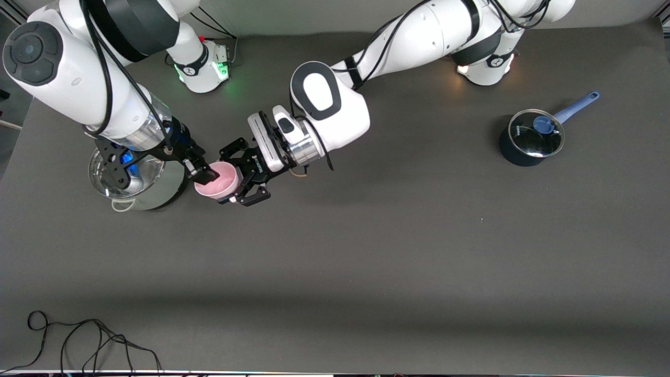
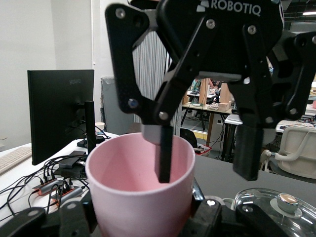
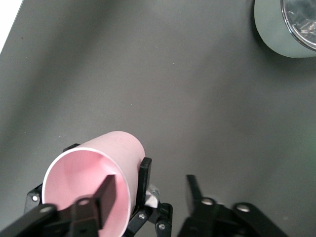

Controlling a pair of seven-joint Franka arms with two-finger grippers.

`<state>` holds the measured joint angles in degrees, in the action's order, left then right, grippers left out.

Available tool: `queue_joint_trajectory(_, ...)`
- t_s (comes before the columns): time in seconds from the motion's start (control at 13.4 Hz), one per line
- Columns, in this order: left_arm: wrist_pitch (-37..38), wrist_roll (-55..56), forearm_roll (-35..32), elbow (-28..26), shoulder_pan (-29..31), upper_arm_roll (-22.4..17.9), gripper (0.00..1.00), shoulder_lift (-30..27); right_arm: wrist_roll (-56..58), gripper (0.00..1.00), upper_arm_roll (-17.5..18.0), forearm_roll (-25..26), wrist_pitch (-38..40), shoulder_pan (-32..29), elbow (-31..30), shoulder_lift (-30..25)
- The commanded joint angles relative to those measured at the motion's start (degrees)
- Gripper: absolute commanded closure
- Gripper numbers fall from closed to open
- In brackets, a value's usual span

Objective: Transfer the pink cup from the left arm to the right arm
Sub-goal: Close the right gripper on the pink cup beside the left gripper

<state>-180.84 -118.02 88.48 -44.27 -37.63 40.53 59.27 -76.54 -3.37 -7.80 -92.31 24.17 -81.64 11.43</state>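
Left gripper [image 1: 236,178] is clamped on the body of the pink cup [image 1: 219,180], holding it tilted in the air above the table [image 1: 366,251]. Right gripper [image 1: 201,170] meets it at the rim: one finger [image 2: 163,158] hangs inside the cup and the other [image 2: 245,153] stands outside the wall, not yet visibly pinching. Risk: if the left gripper releases before the right one clamps the wall, the cup drops. A thin rim pinch may also let the cup pivot. Beneath the right wrist stands a lidded grey pot [image 1: 137,180].
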Motion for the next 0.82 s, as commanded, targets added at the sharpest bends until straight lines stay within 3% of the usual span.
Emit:
queue_joint_trajectory(0.0,-0.9,1.0,0.5,1.2,-1.1,-1.0,1.00,-0.3,-1.2,0.71,-0.1,-0.3,-0.6,0.3,0.3,-0.6)
queue_joint_trajectory(0.15,-0.9,1.0,0.5,1.2,-1.1,-1.0,1.00,-0.3,-1.2,0.87,-0.1,-0.2,-0.5,0.3,0.4,-0.6)
queue_joint_trajectory(0.22,-0.9,1.0,0.5,1.2,-1.1,-1.0,1.00,-0.3,-1.2,1.00,-0.2,-0.2,-0.5,0.3,0.4,-0.6)
queue_joint_trajectory(0.52,-0.8,1.0,-1.3,1.2,-1.0,-3.0,1.00,-0.6,-1.4,1.00,-0.1,0.9,-0.5,0.4,0.6,-0.6)
queue_joint_trajectory(0.6,-0.9,1.0,-1.3,1.1,-1.0,-2.9,0.87,-0.7,-1.5,1.00,-0.1,0.9,-0.5,0.4,0.6,-0.6)
queue_joint_trajectory(0.67,-1.0,1.2,-1.3,1.1,-1.0,-2.9,0.09,-0.8,-1.5,1.00,-0.1,0.9,-0.5,0.4,0.7,-0.6)
queue_joint_trajectory(0.75,-1.0,1.2,-1.2,1.0,-1.0,-2.7,0.00,-0.9,-1.4,1.00,-0.1,1.3,-0.5,0.4,0.7,-0.6)
